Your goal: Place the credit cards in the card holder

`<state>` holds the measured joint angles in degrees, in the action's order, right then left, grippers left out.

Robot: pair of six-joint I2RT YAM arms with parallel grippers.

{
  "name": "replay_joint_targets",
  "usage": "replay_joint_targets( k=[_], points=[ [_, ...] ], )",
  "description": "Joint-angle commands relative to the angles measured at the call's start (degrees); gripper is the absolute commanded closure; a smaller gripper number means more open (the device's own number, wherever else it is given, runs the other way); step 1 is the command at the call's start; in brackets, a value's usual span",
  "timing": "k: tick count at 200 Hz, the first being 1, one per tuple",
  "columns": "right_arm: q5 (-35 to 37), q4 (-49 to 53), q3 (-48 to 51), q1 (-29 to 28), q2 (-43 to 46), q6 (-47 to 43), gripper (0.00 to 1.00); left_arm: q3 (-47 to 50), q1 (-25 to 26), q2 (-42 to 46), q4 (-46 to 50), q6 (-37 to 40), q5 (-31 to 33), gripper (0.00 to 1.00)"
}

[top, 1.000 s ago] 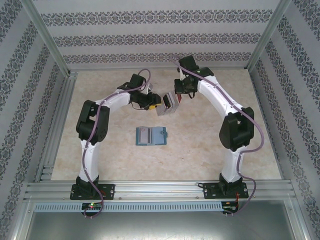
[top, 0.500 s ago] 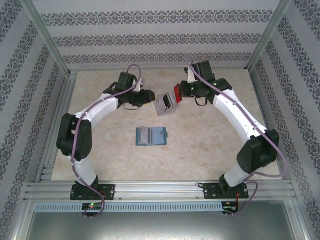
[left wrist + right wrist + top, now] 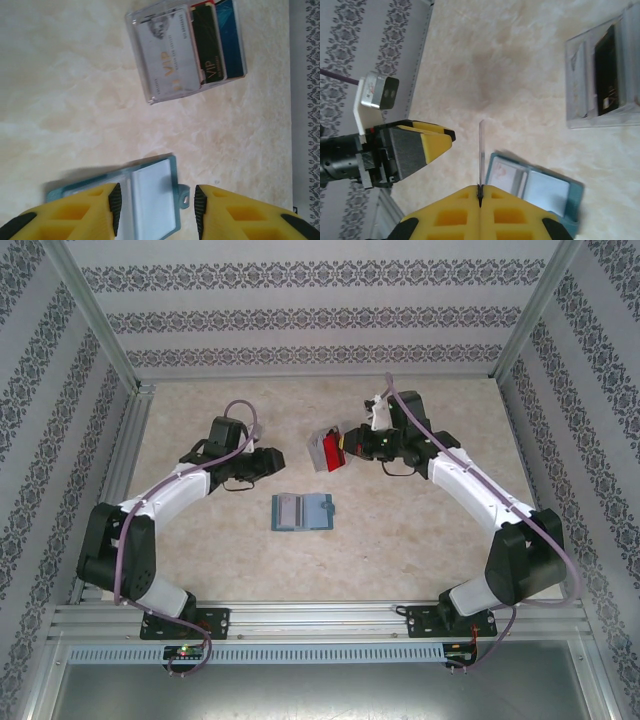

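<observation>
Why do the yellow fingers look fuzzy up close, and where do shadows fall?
Left wrist view: the left fingers sit near the lens and look soft, the clear stand shows pale glare, the card holder casts a soft shadow. Right wrist view: the right fingers, shut on a credit card, blur too, and a dim patch darkens the table. Top view: even light, faint shadows.

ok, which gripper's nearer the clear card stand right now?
Right. The right gripper, jaws shut on a red card, hangs close by the clear stand; the left gripper sits farther off to its left.
</observation>
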<state>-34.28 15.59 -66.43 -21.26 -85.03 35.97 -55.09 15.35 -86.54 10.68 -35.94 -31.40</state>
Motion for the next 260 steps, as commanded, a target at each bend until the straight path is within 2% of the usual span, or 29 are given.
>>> replay_joint_targets(
  k=[1, 28, 68, 120, 159, 260],
  points=[
    [-4.65, -8.13, 3.12, -1.01, 1.67, 4.88, 1.0, 3.52, -2.17, 2.36, -2.38, 1.36, -0.78, 0.55],
    [-5.89, -13.37, 7.26, -2.48, 1.05, 7.98, 1.0, 7.98, -4.0, 3.95, -4.15, 0.36, -2.8, 0.55],
    [-5.63, -26.32, 15.07, -5.71, -2.99, 14.59, 1.0, 11.73, -4.49, 2.72, -6.67, -0.87, -6.5, 0.55],
    [-1.1, -41.29, 23.78, -10.61, -9.87, 20.64, 1.0, 12.58, -4.46, -0.66, -9.97, -2.21, -11.25, 0.56],
    [0.6, -43.19, 27.14, -10.8, -11.81, 20.41, 1.0, 9.39, -4.48, -2.99, -2.72, 2.79, -10.69, 0.57],
    [0.74, -43.54, 27.8, -10.72, -14.19, 19.88, 1.0, 11.29, -4.46, -7.41, -5.26, 1.49, -11.73, 0.62]
  ],
)
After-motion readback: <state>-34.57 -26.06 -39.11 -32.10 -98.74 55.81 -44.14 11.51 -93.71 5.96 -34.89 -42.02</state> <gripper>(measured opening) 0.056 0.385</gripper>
